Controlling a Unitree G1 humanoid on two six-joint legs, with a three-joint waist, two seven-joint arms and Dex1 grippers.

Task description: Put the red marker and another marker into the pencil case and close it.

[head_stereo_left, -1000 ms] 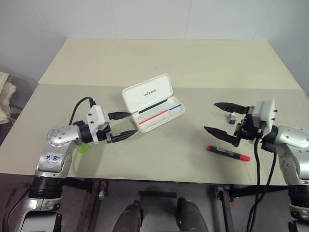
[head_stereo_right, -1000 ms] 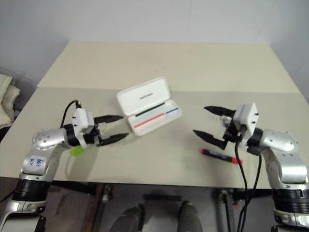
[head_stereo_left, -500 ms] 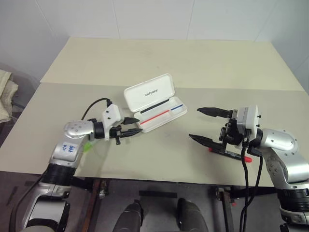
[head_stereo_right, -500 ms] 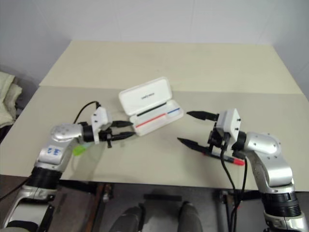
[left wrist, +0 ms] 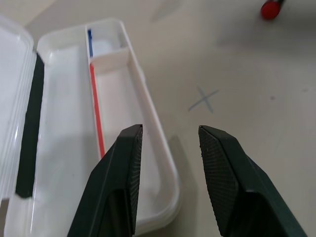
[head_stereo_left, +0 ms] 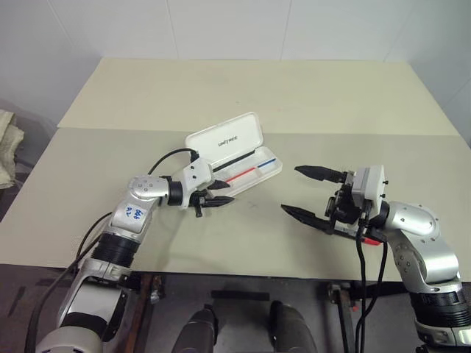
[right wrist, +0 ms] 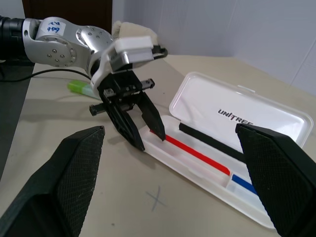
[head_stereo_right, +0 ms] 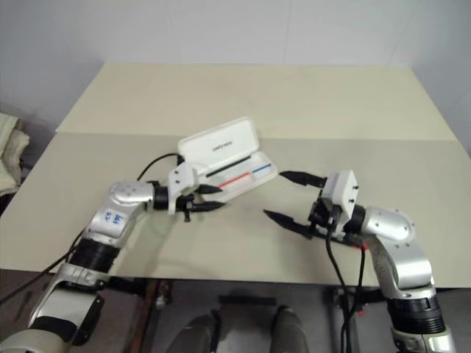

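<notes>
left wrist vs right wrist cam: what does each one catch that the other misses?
Left wrist: a red marker end at the frame edge.
Right wrist: the light-green marker on the table behind the left arm, the left gripper from outside at the case's end, the lid's lettering, and the wide-open right gripper.
Both: the open white pencil case with its red and blue stripes, and a pencilled cross on the table.

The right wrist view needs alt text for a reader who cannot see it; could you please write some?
The left gripper, fingers slightly apart and empty, reaches down to the left end of the open white pencil case on a beige table. A light-green marker lies on the table behind that arm, and the right gripper's fingers stand wide apart.
</notes>
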